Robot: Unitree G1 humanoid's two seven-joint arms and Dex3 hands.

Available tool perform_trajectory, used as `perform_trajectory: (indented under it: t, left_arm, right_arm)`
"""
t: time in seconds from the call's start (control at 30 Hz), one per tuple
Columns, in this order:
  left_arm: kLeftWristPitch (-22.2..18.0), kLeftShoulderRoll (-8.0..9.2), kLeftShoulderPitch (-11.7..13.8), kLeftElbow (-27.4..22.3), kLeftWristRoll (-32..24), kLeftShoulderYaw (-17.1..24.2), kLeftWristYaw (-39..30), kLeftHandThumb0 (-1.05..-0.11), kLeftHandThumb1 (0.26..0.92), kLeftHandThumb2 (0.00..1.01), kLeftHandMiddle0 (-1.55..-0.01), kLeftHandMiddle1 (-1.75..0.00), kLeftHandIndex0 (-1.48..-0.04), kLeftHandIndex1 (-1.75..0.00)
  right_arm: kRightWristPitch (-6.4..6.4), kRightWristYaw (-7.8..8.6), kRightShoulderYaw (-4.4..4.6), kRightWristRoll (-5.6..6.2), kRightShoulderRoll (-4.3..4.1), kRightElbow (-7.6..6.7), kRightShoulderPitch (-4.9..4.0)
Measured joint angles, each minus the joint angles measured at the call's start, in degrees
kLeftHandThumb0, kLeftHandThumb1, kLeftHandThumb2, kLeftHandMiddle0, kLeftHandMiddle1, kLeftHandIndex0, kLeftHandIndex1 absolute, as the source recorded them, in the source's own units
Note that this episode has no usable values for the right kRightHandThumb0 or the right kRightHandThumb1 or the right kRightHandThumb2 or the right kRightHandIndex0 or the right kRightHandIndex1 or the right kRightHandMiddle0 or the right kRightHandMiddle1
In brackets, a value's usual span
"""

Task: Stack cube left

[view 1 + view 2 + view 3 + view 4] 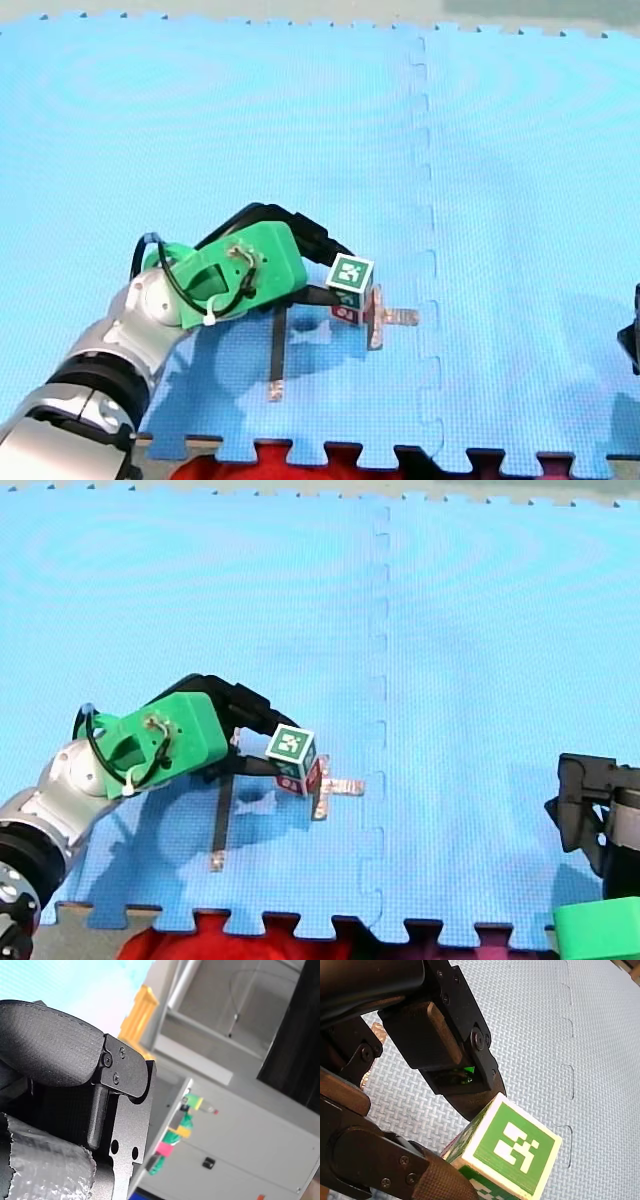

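Two cubes sit in a small stack on the blue mat (200,120), near its front edge. The green cube (350,275) is on top, with a white pattern on its upper face. The red cube (346,313) is under it, and just a bit of it peeks out. The top cube looks a little turned on the one below.

The left robot hand (250,270) comes in from the left side and reaches to the stack. It is closed on the green cube. In the second wrist view one black finger (470,1095) touches the cube's top edge, and another finger (435,1182) presses on it from the other side.

Some strips of tape (276,350) are stuck on the mat, right beside and in front of the stack.

The right robot hand (585,810) is far off at the right edge, well apart from the cubes. I cannot tell if it is open or shut.
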Motion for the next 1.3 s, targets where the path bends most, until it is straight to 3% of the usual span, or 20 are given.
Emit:
perform_trajectory:
  t: [0.07, 0.13, 0.53, 0.73, 0.93, 1.1, 1.3]
  left_arm:
    - [0.2, -0.08, 0.0, 0.0, -0.3, 0.2, -0.3, -0.642, 0.774, 0.00, -0.92, -1.75, -0.95, 0.00]
    - [0.8, -0.28, 0.2, 0.1, -0.7, 0.7, -0.9, -0.713, 0.768, 0.00, -0.91, -1.75, -0.90, -0.02]
    - [0.8, -0.95, 0.9, 0.0, -1.8, 2.0, -0.9, -0.725, 0.752, 0.00, -0.89, -1.75, -0.95, -0.02]
    - [-2.3, -0.98, 1.5, -0.1, -2.0, 2.5, -1.0, -0.866, 0.756, 0.00, -0.89, -1.75, -0.88, 0.00]
    - [-3.3, -0.94, 1.6, 0.0, -2.3, 2.8, -1.5, -0.967, 0.767, 0.00, -0.89, -1.75, -0.75, 0.00]
    - [-3.3, -0.70, 1.6, 0.1, -2.3, 2.7, -2.0, -1.026, 0.779, 0.01, -0.90, -1.75, -0.38, 0.00]
    - [-1.5, -0.53, 1.5, 0.2, -1.4, 2.2, -1.5, -1.040, 0.780, 0.00, -0.85, -1.75, -0.24, 0.00]
  right_arm:
    - [-0.01, -0.04, 0.00, -0.02, 0.00, 0.11, -0.02]
    - [-0.03, -0.10, 0.00, -0.08, 0.00, 0.23, -0.04]
    - [-0.03, -0.47, 0.04, -0.36, 0.01, 0.56, -0.11]
    - [-0.04, -0.53, 0.09, -0.43, 0.01, 0.64, -0.11]
    - [-0.08, -0.52, 0.13, -0.40, -0.01, 0.99, -0.21]
    - [-0.15, -0.52, 0.11, -0.36, -0.07, 1.07, -0.27]
    - [-0.17, -0.48, 0.09, -0.25, -0.15, 1.20, -0.47]
